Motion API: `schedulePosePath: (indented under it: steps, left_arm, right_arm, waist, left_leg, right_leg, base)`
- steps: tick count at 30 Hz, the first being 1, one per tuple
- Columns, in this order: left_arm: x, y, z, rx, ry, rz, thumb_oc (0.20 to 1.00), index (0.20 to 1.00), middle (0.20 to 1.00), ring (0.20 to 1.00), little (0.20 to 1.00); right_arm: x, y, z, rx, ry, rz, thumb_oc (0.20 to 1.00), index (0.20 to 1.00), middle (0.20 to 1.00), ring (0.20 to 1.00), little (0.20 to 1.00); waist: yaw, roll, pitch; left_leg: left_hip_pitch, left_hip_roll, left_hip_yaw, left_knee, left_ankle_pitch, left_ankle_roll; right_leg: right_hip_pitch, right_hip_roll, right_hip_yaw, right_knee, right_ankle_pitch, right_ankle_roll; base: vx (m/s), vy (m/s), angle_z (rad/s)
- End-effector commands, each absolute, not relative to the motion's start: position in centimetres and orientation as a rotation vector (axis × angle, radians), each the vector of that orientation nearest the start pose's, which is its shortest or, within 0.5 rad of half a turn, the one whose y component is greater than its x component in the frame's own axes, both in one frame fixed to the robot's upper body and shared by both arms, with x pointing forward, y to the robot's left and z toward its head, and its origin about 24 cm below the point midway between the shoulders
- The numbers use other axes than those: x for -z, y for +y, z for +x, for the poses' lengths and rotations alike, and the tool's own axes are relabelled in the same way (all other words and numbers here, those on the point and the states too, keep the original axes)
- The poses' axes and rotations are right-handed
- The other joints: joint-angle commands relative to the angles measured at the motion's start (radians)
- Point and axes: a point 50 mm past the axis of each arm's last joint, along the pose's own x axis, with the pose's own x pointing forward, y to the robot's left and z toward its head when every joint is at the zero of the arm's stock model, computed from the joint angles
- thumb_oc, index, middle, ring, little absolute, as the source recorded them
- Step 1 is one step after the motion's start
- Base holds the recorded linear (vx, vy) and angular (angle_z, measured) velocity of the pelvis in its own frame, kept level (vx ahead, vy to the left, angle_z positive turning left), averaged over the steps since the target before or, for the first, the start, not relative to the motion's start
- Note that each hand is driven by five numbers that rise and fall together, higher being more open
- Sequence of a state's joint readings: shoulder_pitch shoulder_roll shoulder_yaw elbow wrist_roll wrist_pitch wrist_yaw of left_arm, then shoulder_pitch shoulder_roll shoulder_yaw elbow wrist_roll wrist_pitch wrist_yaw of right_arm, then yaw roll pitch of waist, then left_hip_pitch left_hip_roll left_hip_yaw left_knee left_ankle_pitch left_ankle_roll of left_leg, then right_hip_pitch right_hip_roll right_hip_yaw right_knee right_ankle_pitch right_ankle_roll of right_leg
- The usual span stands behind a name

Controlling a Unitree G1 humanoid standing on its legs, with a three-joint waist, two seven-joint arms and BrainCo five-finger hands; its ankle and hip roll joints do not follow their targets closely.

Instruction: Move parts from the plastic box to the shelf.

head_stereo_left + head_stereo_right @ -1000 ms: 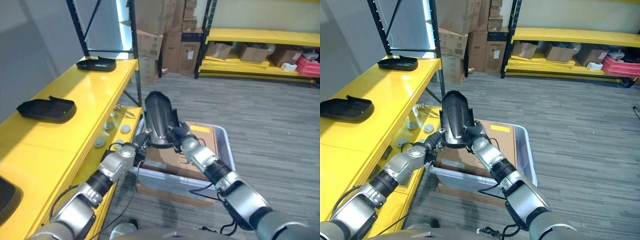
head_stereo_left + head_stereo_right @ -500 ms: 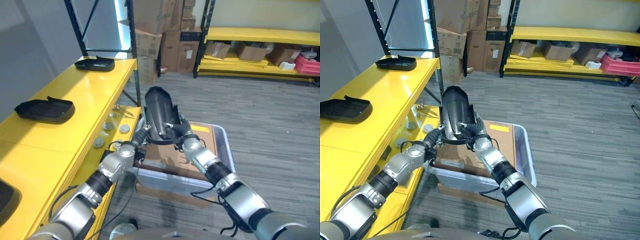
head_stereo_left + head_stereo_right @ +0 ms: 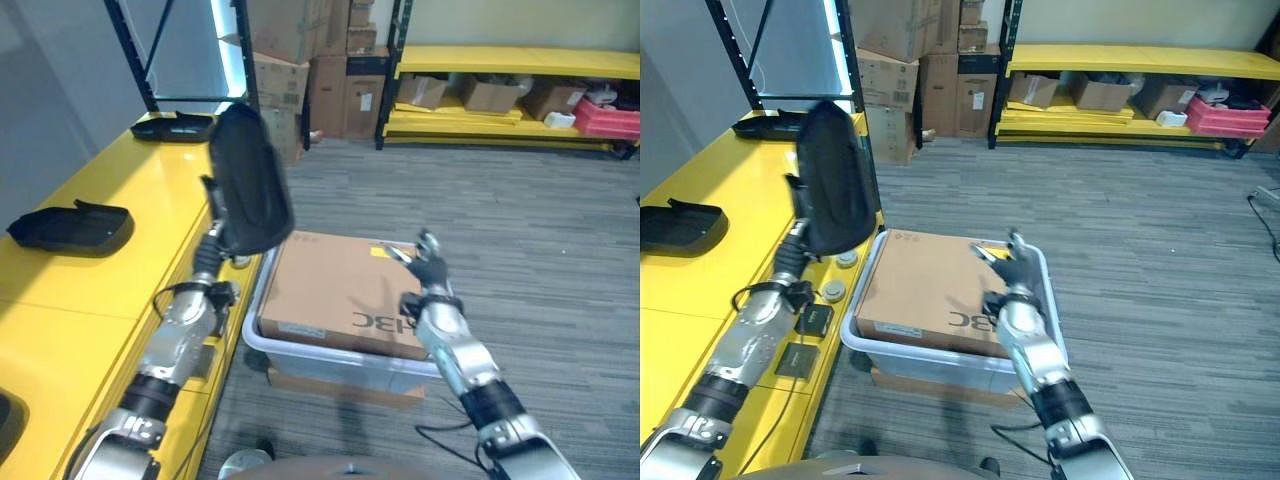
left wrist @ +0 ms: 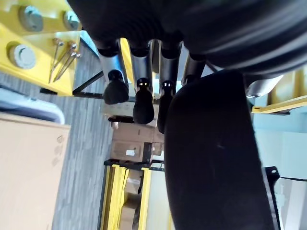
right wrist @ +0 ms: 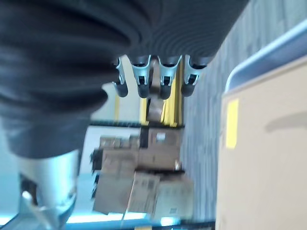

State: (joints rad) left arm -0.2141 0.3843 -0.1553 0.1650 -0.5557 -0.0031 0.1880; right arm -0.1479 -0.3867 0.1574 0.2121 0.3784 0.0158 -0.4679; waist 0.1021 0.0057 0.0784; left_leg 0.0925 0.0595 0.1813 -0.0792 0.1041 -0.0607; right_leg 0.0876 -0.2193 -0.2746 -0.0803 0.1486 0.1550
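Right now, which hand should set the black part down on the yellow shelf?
Left. The left hand already holds the black part, raised at the edge of the yellow shelf. The right hand is open and empty over the cardboard box in the plastic box, away from the shelf.

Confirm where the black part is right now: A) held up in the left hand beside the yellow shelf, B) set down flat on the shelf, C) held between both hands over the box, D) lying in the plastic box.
A: the left hand alone holds the black part raised at the edge of the yellow shelf, while the right hand hovers with fingers spread over the cardboard box in the plastic box.
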Motion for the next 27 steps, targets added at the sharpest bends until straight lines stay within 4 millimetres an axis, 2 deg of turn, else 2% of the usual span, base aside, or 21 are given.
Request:
schedulePosePath:
  steps: [1,3,6,9,11,13,15,16,17,18,19,22,23,24,25,26,27]
  left_arm:
    - [-10.5,18.8,30.4,0.010,-0.199,-0.137,0.200,0.200,0.200,0.200,0.200]
    - [-10.8,20.2,29.7,-0.030,-0.225,-0.131,0.200,0.200,0.200,0.200,0.200]
    - [-11.3,21.7,28.9,-0.068,-0.257,-0.126,0.200,0.200,0.200,0.200,0.200]
    - [-12.1,23.0,28.2,-0.108,-0.302,-0.098,0.200,0.200,0.200,0.200,0.200]
    - [-12.7,23.7,27.9,-0.121,-0.328,-0.086,0.200,0.200,0.200,0.200,0.200]
    - [-13.3,24.3,27.7,-0.121,-0.363,-0.072,0.200,0.200,0.200,0.200,0.200]
    - [-14.5,24.9,27.5,-0.155,-0.409,-0.068,0.200,0.200,0.200,0.200,0.200]
    - [-14.7,25.0,27.4,-0.165,-0.415,-0.076,0.200,0.200,0.200,0.200,0.200]
    - [-14.9,25.5,26.9,-0.196,-0.418,-0.099,0.200,0.200,0.200,0.200,0.200]
    - [-14.9,25.5,26.8,-0.199,-0.419,-0.099,0.200,0.200,0.200,0.200,0.200]
    - [-14.9,26.5,25.6,-0.267,-0.449,-0.087,0.200,0.200,0.200,0.200,0.200]
    - [-14.9,27.2,24.3,-0.285,-0.463,-0.115,0.200,0.200,0.200,0.200,0.200]
    - [-14.8,27.7,23.6,-0.300,-0.466,-0.120,0.200,0.200,0.200,0.200,0.200]
    - [-14.8,27.9,23.4,-0.315,-0.467,-0.117,0.200,0.200,0.200,0.200,0.200]
    - [-14.7,28.1,23.1,-0.309,-0.466,-0.115,0.200,0.200,0.200,0.200,0.200]
    - [-14.6,28.2,23.1,-0.302,-0.455,-0.115,0.200,0.200,0.200,0.200,0.200]
    - [-14.6,28.2,23.1,-0.302,-0.456,-0.108,0.200,0.200,0.200,0.200,0.200]
  right_arm:
    - [-6.6,-22.9,28.6,0.410,-0.049,-0.134,1.000,1.000,1.000,1.000,1.000]
    - [-5.7,-24.6,27.3,0.473,0.000,-0.151,1.000,1.000,1.000,1.000,1.000]
    - [-4.2,-26.0,25.8,0.505,0.072,-0.165,1.000,1.000,1.000,1.000,1.000]
    - [-2.4,-26.6,24.4,0.507,0.165,-0.156,1.000,1.000,1.000,1.000,1.000]
    - [-1.3,-26.7,23.5,0.505,0.212,-0.178,1.000,1.000,1.000,1.000,1.000]
    - [0.6,-26.9,21.9,0.518,0.289,-0.133,1.000,1.000,1.000,1.000,1.000]
    - [2.8,-26.9,20.5,0.487,0.372,-0.139,1.000,1.000,1.000,1.000,1.000]
    - [3.2,-26.9,20.3,0.482,0.385,-0.142,1.000,1.000,1.000,1.000,1.000]
    - [4.3,-26.7,19.8,0.444,0.432,-0.150,1.000,1.000,1.000,1.000,1.000]
    - [4.4,-26.7,19.7,0.439,0.440,-0.150,1.000,1.000,1.000,1.000,1.000]
    - [5.3,-26.5,19.3,0.411,0.488,-0.131,1.000,1.000,1.000,1.000,1.000]
    - [5.1,-26.5,19.6,0.389,0.475,-0.187,1.000,1.000,1.000,1.000,1.000]
    - [5.0,-26.4,19.7,0.377,0.478,-0.198,1.000,1.000,1.000,1.000,1.000]
    - [5.0,-26.3,19.7,0.365,0.479,-0.205,1.000,1.000,1.000,1.000,1.000]
    - [4.9,-26.4,19.4,0.377,0.481,-0.208,1.000,1.000,1.000,1.000,1.000]
    - [5.1,-26.5,19.0,0.376,0.497,-0.212,1.000,1.000,1.000,1.000,1.000]
    - [5.2,-26.4,18.9,0.379,0.497,-0.210,1.000,1.000,1.000,1.000,1.000]
  waist:
    - [0.014,0.023,-0.035]
    - [0.000,0.022,-0.036]
    - [-0.009,0.020,-0.035]
    - [-0.010,0.019,-0.031]
    - [-0.019,0.021,-0.025]
    - [-0.044,0.024,-0.018]
    - [-0.041,0.022,-0.016]
    - [-0.037,0.021,-0.014]
    - [-0.018,0.017,-0.009]
    - [-0.019,0.016,-0.009]
    - [0.015,0.011,0.008]
    - [0.046,0.014,0.022]
    - [0.062,0.019,0.034]
    - [0.063,0.021,0.036]
    - [0.057,0.024,0.044]
    - [0.044,0.023,0.051]
    - [0.040,0.023,0.051]
  left_leg:
    - [-0.021,0.003,0.001,0.044,-0.090,0.020]
    - [-0.020,0.000,0.010,0.034,-0.086,0.025]
    - [-0.024,-0.011,0.007,0.026,-0.085,0.033]
    - [-0.035,-0.029,-0.016,0.024,-0.086,0.046]
    - [-0.044,-0.034,-0.035,0.028,-0.087,0.059]
    - [-0.063,-0.027,-0.077,0.037,-0.082,0.068]
    - [-0.093,-0.006,-0.116,0.046,-0.064,0.046]
    - [-0.103,-0.002,-0.125,0.051,-0.059,0.038]
    - [-0.130,0.019,-0.145,0.065,-0.040,0.013]
    - [-0.134,0.021,-0.148,0.067,-0.039,0.010]
    - [-0.180,0.053,-0.176,0.085,-0.005,-0.029]
    - [-0.220,0.080,-0.185,0.080,0.037,-0.056]
    - [-0.246,0.096,-0.170,0.079,0.069,-0.069]
    - [-0.251,0.099,-0.165,0.079,0.076,-0.071]
    - [-0.274,0.120,-0.088,0.081,0.109,-0.080]
    - [-0.290,0.141,0.023,0.098,0.126,-0.088]
    - [-0.291,0.143,0.052,0.104,0.125,-0.088]
  right_leg:
    - [0.023,-0.041,-0.044,0.078,-0.111,0.057]
    - [0.015,-0.041,-0.033,0.080,-0.111,0.062]
    - [0.000,-0.039,-0.019,0.095,-0.114,0.066]
    - [-0.019,-0.033,0.001,0.137,-0.130,0.065]
    - [-0.045,-0.027,0.034,0.202,-0.138,0.066]
    - [-0.090,0.013,0.099,0.282,-0.180,0.043]
    - [-0.083,0.056,0.101,0.259,-0.228,0.006]
    - [-0.079,0.061,0.096,0.249,-0.227,0.002]
    - [-0.068,0.074,0.083,0.224,-0.223,-0.008]
    - [-0.066,0.077,0.081,0.220,-0.222,-0.010]
    - [-0.046,0.099,0.054,0.180,-0.208,-0.025]
    - [-0.034,0.111,0.022,0.150,-0.200,-0.032]
    - [-0.022,0.118,-0.007,0.128,-0.191,-0.035]
    - [-0.019,0.120,-0.016,0.122,-0.189,-0.036]
    - [-0.002,0.120,-0.069,0.095,-0.172,-0.034]
    - [0.013,0.117,-0.139,0.082,-0.163,-0.034]
    - [0.015,0.116,-0.156,0.080,-0.161,-0.034]
  base:
    - [-0.03,0.013,-0.24]
    - [-0.03,0.010,-0.18]
    - [-0.03,-0.009,-0.19]
    - [-0.03,-0.042,-0.14]
    - [-0.06,-0.079,-0.02]
    - [-0.08,-0.156,0.05]
    - [-0.09,-0.268,0.89]
    - [-0.09,-0.342,1.12]
    - [-0.06,-0.223,0.70]
    - [-0.14,-0.427,0.77]
    - [-0.11,-0.302,0.72]
    - [-0.13,-0.222,0.69]
    - [-0.12,-0.151,0.88]
    - [-0.14,-0.187,0.82]
    - [-0.12,-0.166,0.83]
    - [-0.11,-0.150,1.40]
    - [-0.03,-0.109,2.17]
